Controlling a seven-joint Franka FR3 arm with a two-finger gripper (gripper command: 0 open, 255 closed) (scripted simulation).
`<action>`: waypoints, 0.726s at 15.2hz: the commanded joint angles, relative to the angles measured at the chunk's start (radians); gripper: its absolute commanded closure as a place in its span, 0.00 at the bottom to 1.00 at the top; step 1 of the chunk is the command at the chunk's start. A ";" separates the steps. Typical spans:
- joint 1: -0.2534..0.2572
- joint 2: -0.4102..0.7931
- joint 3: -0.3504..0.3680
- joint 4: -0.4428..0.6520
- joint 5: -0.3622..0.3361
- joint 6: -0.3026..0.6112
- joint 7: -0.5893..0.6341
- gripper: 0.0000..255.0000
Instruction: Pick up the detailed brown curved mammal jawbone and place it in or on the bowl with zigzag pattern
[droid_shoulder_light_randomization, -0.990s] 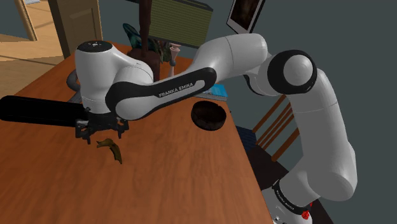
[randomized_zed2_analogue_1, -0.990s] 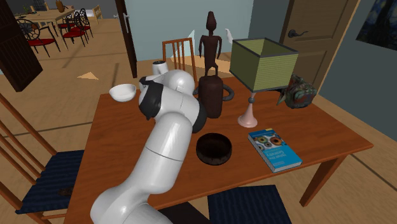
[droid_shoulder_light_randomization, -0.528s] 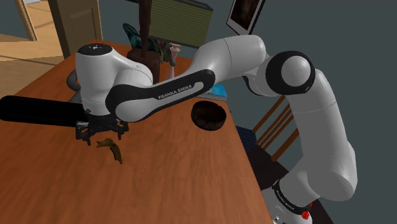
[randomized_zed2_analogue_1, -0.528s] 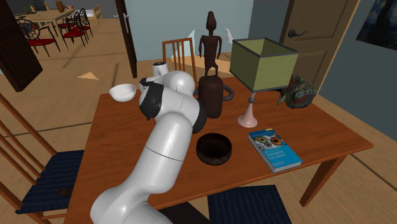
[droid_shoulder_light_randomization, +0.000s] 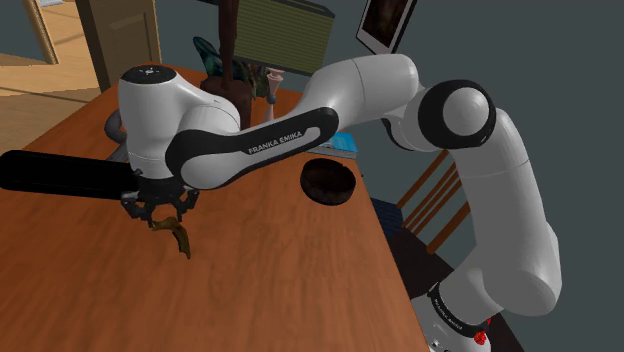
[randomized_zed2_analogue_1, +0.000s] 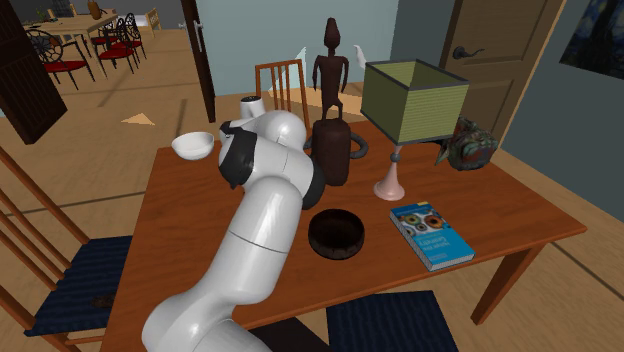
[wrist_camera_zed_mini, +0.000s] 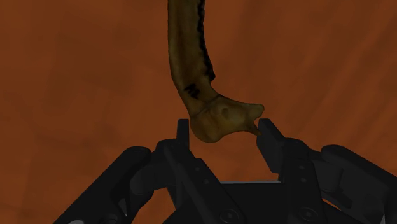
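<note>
The brown curved jawbone (wrist_camera_zed_mini: 194, 70) lies on the wooden table (droid_shoulder_light_randomization: 280, 290). Its broad knobbed end sits between my black fingers and its toothed length runs away from the hand. My gripper (wrist_camera_zed_mini: 222, 130) clasps that end, with a fingertip (wrist_camera_zed_mini: 266, 130) pressed against each side. In the shoulder view the gripper (droid_shoulder_light_randomization: 160, 212) hangs low over the table on that view's left, and the jawbone (droid_shoulder_light_randomization: 181, 234) sticks out below it. The dark round bowl (droid_shoulder_light_randomization: 327, 182) stands apart, toward that view's right, near the table edge. The same dark bowl (randomized_zed2_analogue_1: 336, 233) sits in front of the arm in the second exterior view.
A white bowl (randomized_zed2_analogue_1: 193, 145) stands at the table's far corner. A dark carved statue (randomized_zed2_analogue_1: 332, 120), an olive-shaded lamp (randomized_zed2_analogue_1: 412, 100), a green figurine (randomized_zed2_analogue_1: 468, 145) and a blue book (randomized_zed2_analogue_1: 430, 235) crowd the other half. Chairs (randomized_zed2_analogue_1: 283, 85) stand around the table.
The fingers have drawn in from wide apart onto the jawbone's broad end. The bone's near end has shifted slightly under the hand. The arm has barely moved.
</note>
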 joint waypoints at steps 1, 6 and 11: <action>0.002 0.006 -0.001 -0.001 0.000 0.006 0.000 1.00; -0.004 -0.015 0.012 0.003 0.013 -0.017 -0.006 1.00; -0.008 -0.042 0.030 0.025 0.034 -0.062 -0.019 1.00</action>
